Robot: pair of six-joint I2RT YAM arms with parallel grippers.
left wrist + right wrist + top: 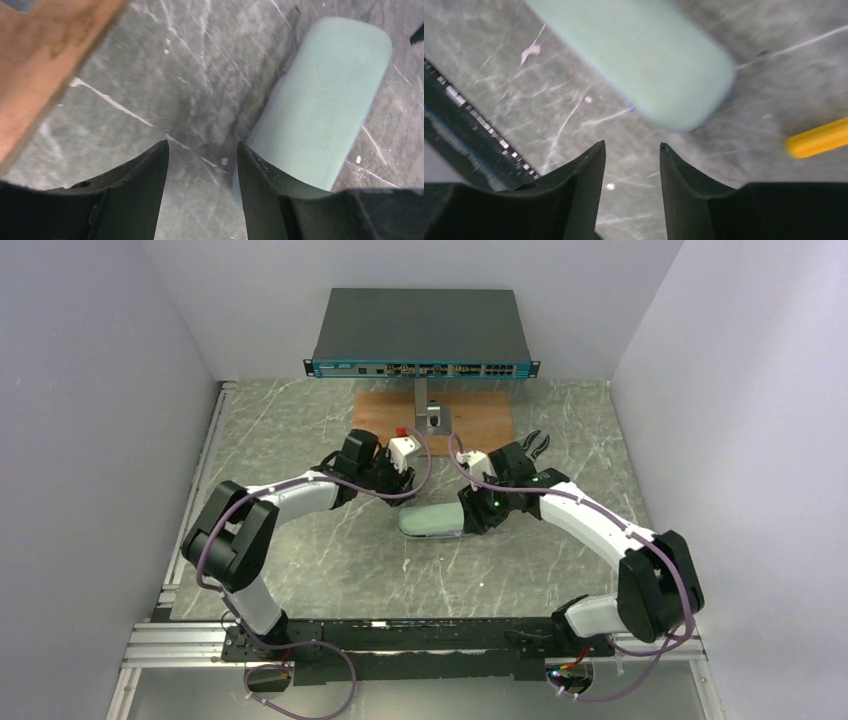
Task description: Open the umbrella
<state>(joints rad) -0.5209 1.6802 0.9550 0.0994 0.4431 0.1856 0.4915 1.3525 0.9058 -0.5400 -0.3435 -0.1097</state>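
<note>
The umbrella, pale grey-green and oval, lies closed on the marble table (300, 440), mid-table. My left gripper (397, 493) hangs just above the umbrella's far left end; in the left wrist view it (202, 150) is open and empty, with the umbrella (320, 100) to the right of its right finger. My right gripper (472, 518) is at the umbrella's right end; in the right wrist view it (631, 147) is open and empty over bare table, with the umbrella's end (639, 55) just ahead of the fingertips.
A wooden board (470, 415) with a metal stand (431, 412) lies behind the arms; the board's edge shows in the left wrist view (45, 60). A network switch (420, 335) stands at the back. A yellow bar (819, 137) lies at right. A black rail (400, 635) runs along the near edge.
</note>
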